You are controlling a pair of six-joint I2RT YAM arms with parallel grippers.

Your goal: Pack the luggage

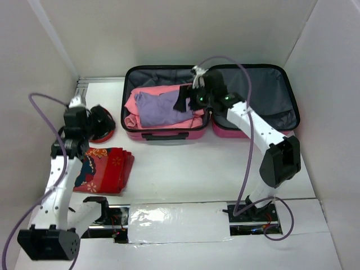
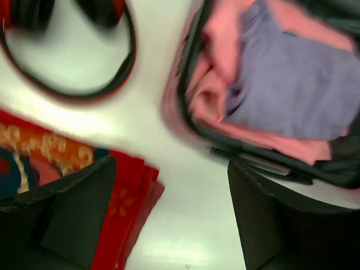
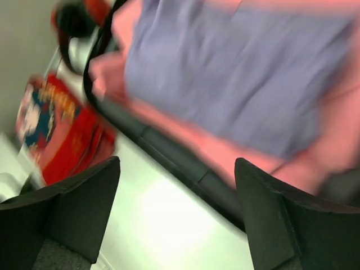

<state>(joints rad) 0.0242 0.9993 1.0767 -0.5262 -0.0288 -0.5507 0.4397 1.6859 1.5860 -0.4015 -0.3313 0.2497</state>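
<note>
The luggage (image 1: 169,135) lies open at the back of the table. Its left half holds a pink garment (image 1: 152,93) with a purple garment (image 1: 160,109) on top; its right half shows bare grey lining (image 1: 264,95). My right gripper (image 1: 185,101) is open and empty above the purple garment's right end; its wrist view (image 3: 177,169) shows the purple garment (image 3: 242,73) and the luggage rim (image 3: 169,152). My left gripper (image 1: 93,130) is open and empty above the table (image 2: 171,191), between a folded red patterned cloth (image 1: 104,169) and the luggage (image 2: 185,67).
Red-and-black headphones (image 1: 104,124) lie on the table left of the luggage, also in the left wrist view (image 2: 73,93). The red cloth (image 2: 121,197) lies near my left finger. White walls enclose the table on three sides.
</note>
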